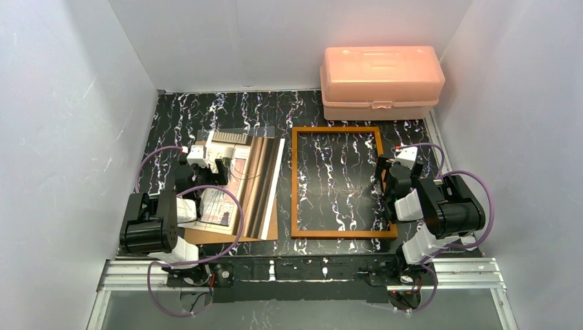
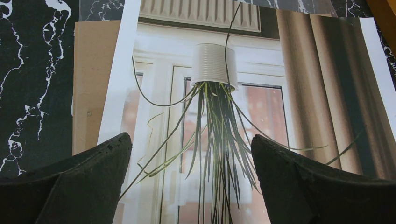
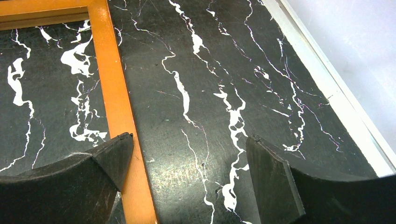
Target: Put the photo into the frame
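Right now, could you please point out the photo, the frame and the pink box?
photo (image 2: 219,107), left wrist view, printed middle.
frame (image 1: 294,182), top external view, left rail.
pink box (image 1: 380,74), top external view, lid.

My left arm (image 1: 155,223) sits folded by the left edge of the black white-veined desk (image 1: 179,113), elbow low near the near edge, wrist reaching toward the far edge. My left black two-finger claw (image 2: 189,140) tilts downward, fingers spread wide, gripping nothing. My right arm (image 1: 447,206) mirrors this by the right edge, and my right black two-finger claw (image 3: 187,139) likewise gapes wide, empty.
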`<state>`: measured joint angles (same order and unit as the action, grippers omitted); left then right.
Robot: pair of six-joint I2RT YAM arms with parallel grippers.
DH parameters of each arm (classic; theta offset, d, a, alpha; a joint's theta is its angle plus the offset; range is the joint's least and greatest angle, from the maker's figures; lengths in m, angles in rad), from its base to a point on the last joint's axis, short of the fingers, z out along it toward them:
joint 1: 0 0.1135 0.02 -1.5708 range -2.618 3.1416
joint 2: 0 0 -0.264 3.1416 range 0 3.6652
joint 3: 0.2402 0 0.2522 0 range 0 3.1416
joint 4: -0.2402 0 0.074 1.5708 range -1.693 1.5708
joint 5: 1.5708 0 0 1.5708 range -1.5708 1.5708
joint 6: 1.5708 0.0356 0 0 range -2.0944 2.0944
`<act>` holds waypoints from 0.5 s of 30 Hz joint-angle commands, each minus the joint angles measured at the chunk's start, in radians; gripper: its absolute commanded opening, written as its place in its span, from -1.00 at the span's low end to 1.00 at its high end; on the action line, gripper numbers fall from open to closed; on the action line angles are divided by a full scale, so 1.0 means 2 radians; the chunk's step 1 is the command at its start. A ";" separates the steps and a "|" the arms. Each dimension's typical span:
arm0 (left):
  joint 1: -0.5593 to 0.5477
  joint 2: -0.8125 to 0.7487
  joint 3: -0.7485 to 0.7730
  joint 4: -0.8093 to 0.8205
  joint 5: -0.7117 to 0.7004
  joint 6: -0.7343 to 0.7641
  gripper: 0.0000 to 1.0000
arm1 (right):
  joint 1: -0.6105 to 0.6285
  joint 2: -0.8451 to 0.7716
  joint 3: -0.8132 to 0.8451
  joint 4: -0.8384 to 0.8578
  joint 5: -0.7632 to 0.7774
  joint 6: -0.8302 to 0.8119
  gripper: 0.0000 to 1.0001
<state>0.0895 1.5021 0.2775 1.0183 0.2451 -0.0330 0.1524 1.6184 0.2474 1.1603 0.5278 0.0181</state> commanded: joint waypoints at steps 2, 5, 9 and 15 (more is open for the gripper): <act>-0.003 -0.007 0.006 0.008 -0.005 0.006 0.97 | 0.000 -0.002 0.007 0.024 0.006 -0.008 0.97; -0.003 -0.005 0.008 0.008 -0.006 0.007 0.97 | 0.000 -0.002 0.008 0.023 0.006 -0.008 0.97; -0.003 -0.009 0.005 0.009 -0.004 0.005 0.97 | 0.000 -0.008 0.007 0.026 0.021 -0.007 0.97; 0.000 -0.032 0.021 -0.036 -0.020 -0.007 0.97 | 0.008 -0.086 0.052 -0.114 0.066 0.004 0.97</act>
<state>0.0895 1.4956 0.2779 1.0077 0.2390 -0.0349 0.1581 1.5669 0.2581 1.0901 0.5495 0.0189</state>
